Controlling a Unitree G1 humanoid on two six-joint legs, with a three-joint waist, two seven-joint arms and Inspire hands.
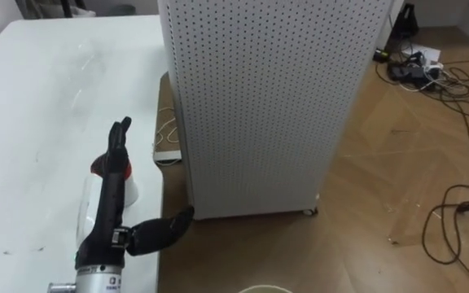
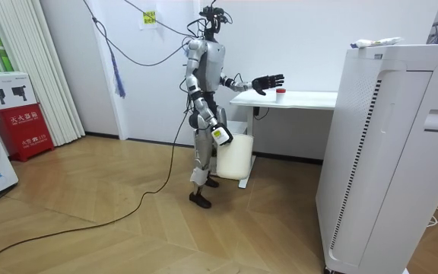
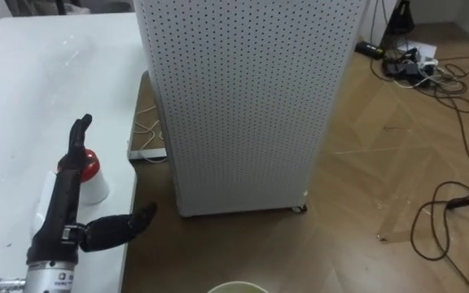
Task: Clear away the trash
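While I am looking down through the eye views, the left hand (image 1: pixel 112 191) is hovering over the table (image 1: pixel 31 98). Its fingers are lying straight toward 12 o'clock and the thumb is spreading wide toward 3 o'clock, so it is open and carrying nothing.

The bottle (image 3: pixel 94 183), small and white with a red cap, is sitting on the table and the fingers are partly covering it. In the right eye view it is showing at about 1 o'clock from the palm. The hand is not touching it, only passing above it.

At 2 o'clock from the hand, the white unit (image 1: pixel 259 106) is standing on the floor just beside the table edge.

In the room view the robot is standing at the table end with the left arm stretched out. The right hand (image 2: pixel 220 136) is hanging low at the bin (image 2: pixel 234 158), and it is closed, holding the bin.

I am judging that the task is only beginning. The reach is nearly complete, but no grasp on the bottle is showing. What is remaining, I think, is closing around the bottle, lifting it, bringing it over the bin at 6 o'clock and letting it go.
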